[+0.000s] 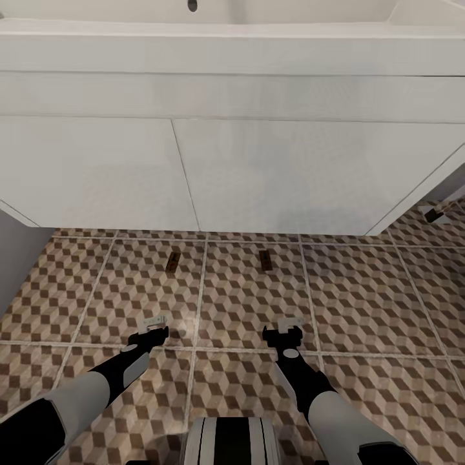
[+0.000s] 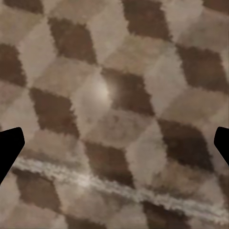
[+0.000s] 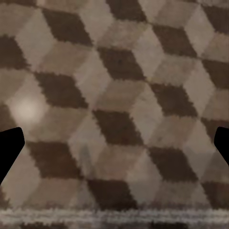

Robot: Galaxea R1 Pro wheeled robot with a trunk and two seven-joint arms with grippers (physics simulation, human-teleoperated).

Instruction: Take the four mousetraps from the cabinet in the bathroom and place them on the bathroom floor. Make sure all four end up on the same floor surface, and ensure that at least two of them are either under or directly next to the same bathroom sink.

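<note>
On the bathroom floor (image 1: 361,290), two mousetraps (image 1: 172,261) (image 1: 265,259) lie beyond both spread-open, empty tools (image 1: 154,326) (image 1: 289,328).

The sink (image 1: 232,129) spans the upper half of the frame above the bathroom floor (image 1: 361,303). Two mousetraps lie on the floor just below its front edge, one left of centre (image 1: 172,261), one right of centre (image 1: 265,259). Below them, the left gripper (image 1: 154,326) and right gripper (image 1: 290,326) hang side by side over the tiles.

Both arms reach low, left pincer (image 1: 154,325) and right pincer (image 1: 288,326) spread, empty
</note>
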